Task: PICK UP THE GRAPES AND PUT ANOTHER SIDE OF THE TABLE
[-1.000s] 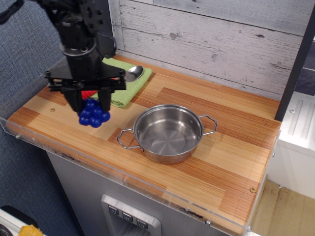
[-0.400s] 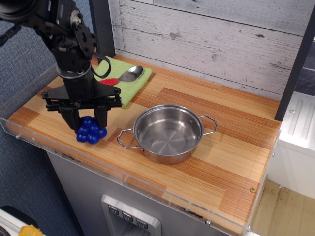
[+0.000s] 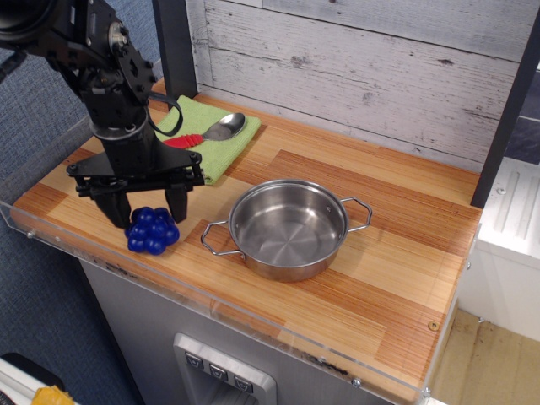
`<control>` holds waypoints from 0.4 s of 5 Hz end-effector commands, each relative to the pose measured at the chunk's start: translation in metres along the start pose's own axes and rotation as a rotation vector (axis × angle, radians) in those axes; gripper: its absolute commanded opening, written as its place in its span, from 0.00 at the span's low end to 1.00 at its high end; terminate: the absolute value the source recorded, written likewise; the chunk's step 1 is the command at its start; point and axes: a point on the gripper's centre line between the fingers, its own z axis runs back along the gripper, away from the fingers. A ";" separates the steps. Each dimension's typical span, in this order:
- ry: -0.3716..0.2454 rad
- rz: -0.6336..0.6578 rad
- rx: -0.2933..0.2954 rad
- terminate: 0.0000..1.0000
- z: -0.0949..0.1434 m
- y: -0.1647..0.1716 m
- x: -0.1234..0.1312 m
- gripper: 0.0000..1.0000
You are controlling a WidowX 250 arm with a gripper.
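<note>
Handling the grapes [image 3: 153, 230], left of the pot [image 3: 289, 228], you are facing a light, glossy, slippery cluster; the gripper [image 3: 143, 214] is straddling it, fingers parted around its middle.

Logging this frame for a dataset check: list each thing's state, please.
gripper: open, fingers straddling the grapes
grapes: resting on the table, near its front-left edge
pot: upright, empty
spoon: lying on the green cloth

Grapes [image 3: 152, 230]: resting on table [image 3: 337, 295], between the gripper [image 3: 145, 211] fingers [image 3: 176, 202], jaws spread. Steel pot [image 3: 288, 228]: right of the fingers.
</note>
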 end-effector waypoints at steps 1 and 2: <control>-0.024 -0.010 0.055 0.00 0.020 -0.006 0.000 1.00; -0.043 -0.027 0.028 0.00 0.033 -0.012 0.007 1.00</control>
